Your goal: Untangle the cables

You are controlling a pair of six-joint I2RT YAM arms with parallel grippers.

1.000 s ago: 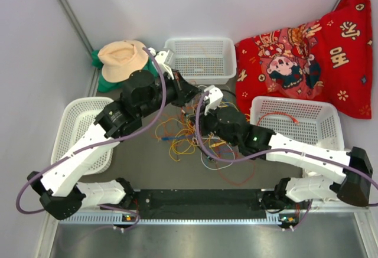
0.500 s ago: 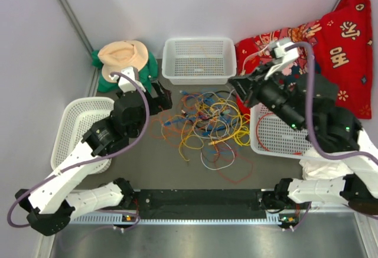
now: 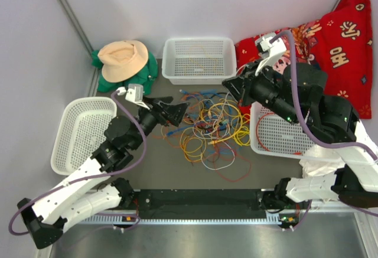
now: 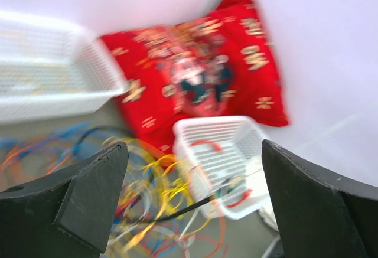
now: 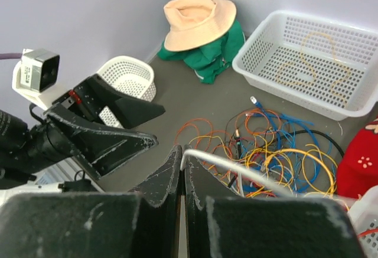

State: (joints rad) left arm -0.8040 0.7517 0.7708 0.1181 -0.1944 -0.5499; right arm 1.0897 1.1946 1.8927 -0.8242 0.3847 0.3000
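cables (image 4: 155, 194): blurred in left wrist view, strands not separable
red cushion (image 3: 345, 45): cut off at right edge

Tangled multicoloured cables (image 3: 208, 123), loosely heaped

Left arm swings back toward the tangle; right arm edges in from above.
From its pulled-back pose half a second ago, the left gripper (image 3: 177, 109) now reaches right to the edge of the cables (image 3: 207, 122), jaws spread wide. The right gripper (image 3: 228, 87), down in the heap a second ago and then lifted clear, has edged left, pinching a white cable (image 5: 236, 166).
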